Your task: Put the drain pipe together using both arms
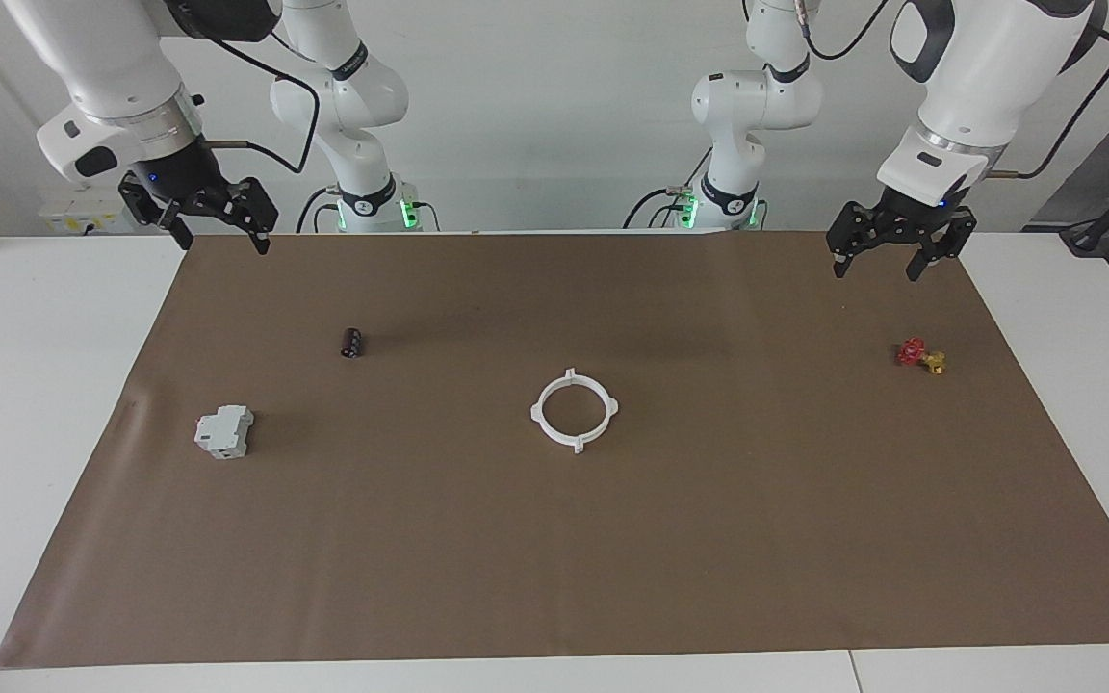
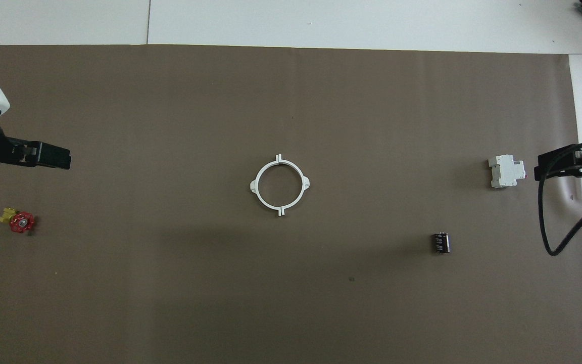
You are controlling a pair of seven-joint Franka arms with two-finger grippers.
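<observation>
Facing view
Drain pipe (image 1: 575,410): one joined white ring, flat on the brown mat (image 1: 709,577) at mid-tabletop, touched by nothing.
Left pincer (image 1: 894,253): raised over the mat's edge at its own end, fingers spread, empty.
Right pincer (image 1: 218,229): raised over the mat's edge at its end, fingers apart, empty.
Risk: ring looks assembled; a fresh reach could knock the halves apart.

Overhead view
Drain pipe (image 2: 280,185): four tabs showing, well apart from everything else.
Red valve (image 2: 17,221): under the left pincer's (image 2: 53,156) likely path; a low sweep could strike it.
Boxy block (image 2: 506,171): just beside the right pincer (image 2: 556,166) in this view; same hazard.
Dark cylinder (image 2: 441,242): could roll if nudged.
</observation>
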